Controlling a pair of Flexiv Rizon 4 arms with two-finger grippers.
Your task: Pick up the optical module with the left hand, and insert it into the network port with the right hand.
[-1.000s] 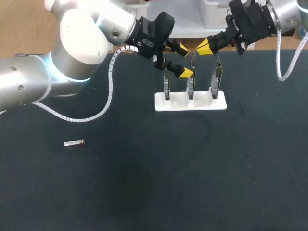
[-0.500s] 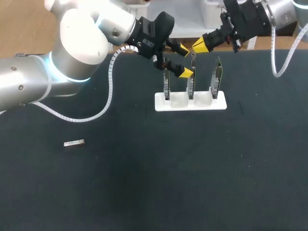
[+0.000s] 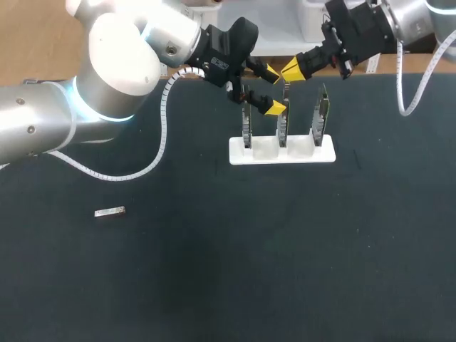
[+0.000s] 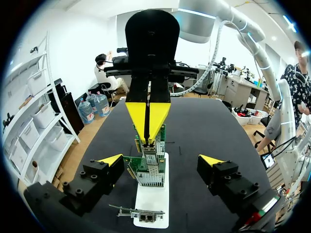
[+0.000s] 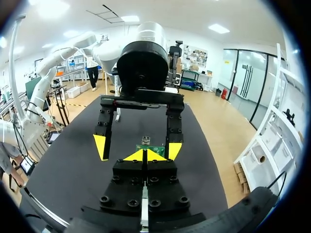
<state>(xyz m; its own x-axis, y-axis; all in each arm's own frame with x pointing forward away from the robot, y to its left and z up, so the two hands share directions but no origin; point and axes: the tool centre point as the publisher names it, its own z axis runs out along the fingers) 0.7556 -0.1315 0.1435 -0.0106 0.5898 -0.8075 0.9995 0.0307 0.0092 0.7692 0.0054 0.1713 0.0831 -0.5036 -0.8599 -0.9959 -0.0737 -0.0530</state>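
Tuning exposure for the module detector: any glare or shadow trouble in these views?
Head view: strong glare on the left arm's shell; the optical module reads bright on the dark table, unshadowed. Left wrist view: the right gripper is backlit, its body dark. Right wrist view: glare from the ceiling lights.

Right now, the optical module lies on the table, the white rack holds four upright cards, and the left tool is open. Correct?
No: the head view shows the white rack holding three upright cards, not four. The optical module does lie on the table, and the left tool is open.
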